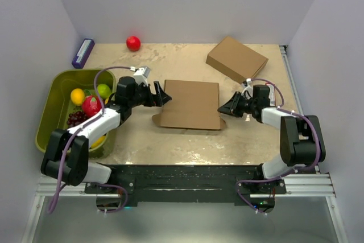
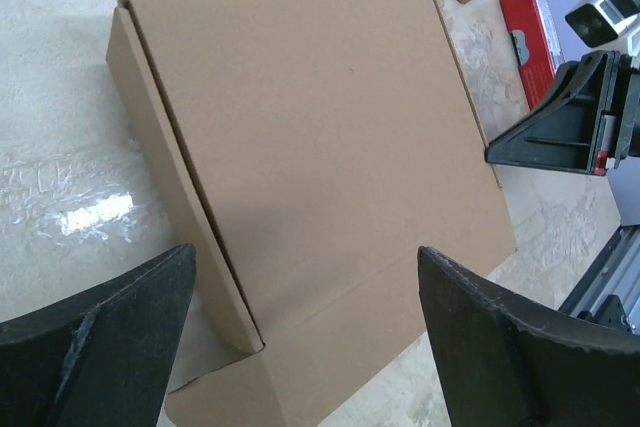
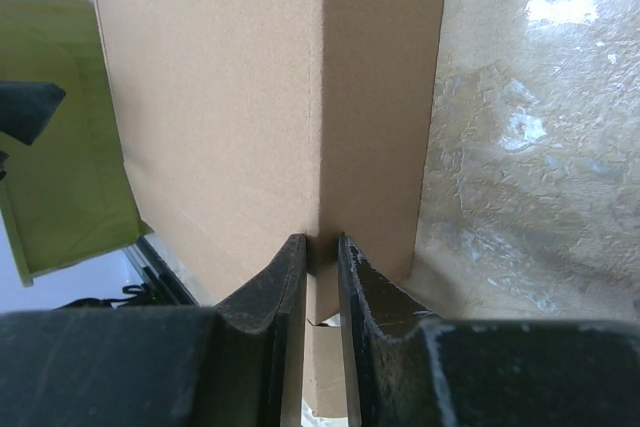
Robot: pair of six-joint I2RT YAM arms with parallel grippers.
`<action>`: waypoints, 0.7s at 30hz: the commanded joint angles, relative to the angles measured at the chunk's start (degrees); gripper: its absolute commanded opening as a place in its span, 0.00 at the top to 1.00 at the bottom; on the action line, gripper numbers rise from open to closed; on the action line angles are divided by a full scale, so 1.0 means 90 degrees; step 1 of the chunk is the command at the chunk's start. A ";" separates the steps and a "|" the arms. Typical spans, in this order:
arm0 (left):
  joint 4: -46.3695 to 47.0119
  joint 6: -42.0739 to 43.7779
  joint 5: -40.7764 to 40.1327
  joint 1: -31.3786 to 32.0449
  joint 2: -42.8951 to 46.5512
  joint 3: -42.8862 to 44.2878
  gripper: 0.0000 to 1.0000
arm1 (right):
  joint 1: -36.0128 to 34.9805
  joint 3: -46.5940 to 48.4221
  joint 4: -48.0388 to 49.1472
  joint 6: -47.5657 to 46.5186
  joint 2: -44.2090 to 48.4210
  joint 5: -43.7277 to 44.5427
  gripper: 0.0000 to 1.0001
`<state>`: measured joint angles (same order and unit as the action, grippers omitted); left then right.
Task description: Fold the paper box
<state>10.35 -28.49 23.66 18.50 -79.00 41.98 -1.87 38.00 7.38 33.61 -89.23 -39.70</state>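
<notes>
The paper box (image 1: 190, 104) is a shallow brown cardboard carton lying flat in the middle of the table, with small flaps sticking out at its near corners. My left gripper (image 1: 165, 98) hovers at the box's left edge. Its fingers stand wide open over the cardboard (image 2: 320, 127), with nothing held between them (image 2: 305, 252). My right gripper (image 1: 223, 108) is at the box's right edge. In the right wrist view its jaws (image 3: 322, 244) are pinched on a thin cardboard edge of the box (image 3: 220, 97).
A second, fully formed brown carton (image 1: 236, 58) lies at the back right. A red ball (image 1: 133, 43) and a purple bar (image 1: 83, 53) lie by the back wall. A green bin (image 1: 48, 112) holding fruit stands at the left.
</notes>
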 commanded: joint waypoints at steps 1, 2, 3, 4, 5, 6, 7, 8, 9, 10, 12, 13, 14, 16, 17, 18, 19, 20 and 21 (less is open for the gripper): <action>0.0529 -0.0184 0.0046 -0.0122 -0.0167 0.0053 0.04 | 0.0188 -0.0257 -0.0478 -0.0277 -0.0261 0.0554 1.00; 0.0559 -0.0194 0.0086 -0.0132 -0.0245 0.0053 0.04 | 0.0188 -0.0257 -0.0497 -0.0287 -0.0261 0.0564 1.00; 0.0617 -0.0232 0.0105 -0.0132 -0.0303 0.0053 0.04 | 0.0198 -0.0257 -0.0507 -0.0296 -0.0261 0.0573 1.00; 0.0666 -0.0252 0.0154 -0.0142 -0.0352 0.0053 0.03 | 0.0198 -0.0257 -0.0517 -0.0306 -0.0271 0.0574 1.00; 0.0744 -0.0291 0.0183 -0.0142 -0.0459 0.0062 0.03 | 0.0188 -0.0257 -0.0527 -0.0306 -0.0281 0.0574 1.00; 0.0774 -0.0320 0.0251 -0.0142 -0.0576 0.0063 0.03 | 0.0198 -0.0248 -0.0536 -0.0335 -0.0290 0.0593 1.00; 0.0861 -0.0359 0.0300 -0.0161 -0.0626 0.0072 0.03 | 0.0188 -0.0247 -0.0546 -0.0335 -0.0291 0.0593 1.00; 0.0900 -0.0389 0.0349 -0.0161 -0.0665 0.0082 0.03 | 0.0198 -0.0247 -0.0556 -0.0345 -0.0300 0.0593 1.00; 0.0920 -0.0399 0.0350 -0.0161 -0.0743 0.0082 0.03 | 0.0362 -0.0247 -0.0575 -0.0355 -0.0291 0.0603 1.00; 0.0949 -0.0409 0.0350 -0.0161 -0.0772 0.0082 0.03 | 0.0374 -0.0247 -0.0585 -0.0355 -0.0281 0.0613 1.00; 0.0979 -0.0428 0.0340 -0.0181 -0.0821 0.0072 0.03 | 0.0393 -0.0238 -0.0614 -0.0384 -0.0261 0.0651 1.00; 0.1008 -0.0447 0.0350 -0.0190 -0.0851 0.0063 0.03 | 0.0403 -0.0238 -0.0634 -0.0384 -0.0261 0.0661 1.00; 0.1028 -0.0477 0.0398 -0.0191 -0.0899 0.0063 0.03 | 0.0413 -0.0238 -0.0634 -0.0404 -0.0252 0.0671 1.00; 0.1173 -0.0574 0.0466 -0.0191 -0.0939 0.0024 0.03 | 0.0432 -0.0238 -0.0654 -0.0394 -0.0251 0.0671 1.00; 0.1213 -0.0613 0.0515 -0.0191 -0.0977 0.0004 0.03 | 0.0442 -0.0238 -0.0654 -0.0404 -0.0251 0.0671 1.00; 0.1252 -0.0643 0.0554 -0.0181 -0.0997 -0.0025 0.03 | 0.0452 -0.0238 -0.0654 -0.0413 -0.0251 0.0671 1.00; 0.1388 -0.0730 0.0603 -0.0190 -0.1017 -0.0045 0.03 | 0.0442 -0.0238 -0.0663 -0.0414 -0.0242 0.0662 1.00; 0.1476 -0.0789 0.0700 -0.0191 -0.1036 -0.0064 0.03 | 0.0442 -0.0228 -0.0663 -0.0423 -0.0232 0.0661 1.00; 0.1641 -0.0896 0.0759 -0.0191 -0.1056 -0.0113 0.03 | 0.0452 -0.0228 -0.0663 -0.0423 -0.0232 0.0661 1.00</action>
<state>18.39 -33.41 27.22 17.30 -87.79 41.82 1.26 37.89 6.57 33.41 -89.62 -42.15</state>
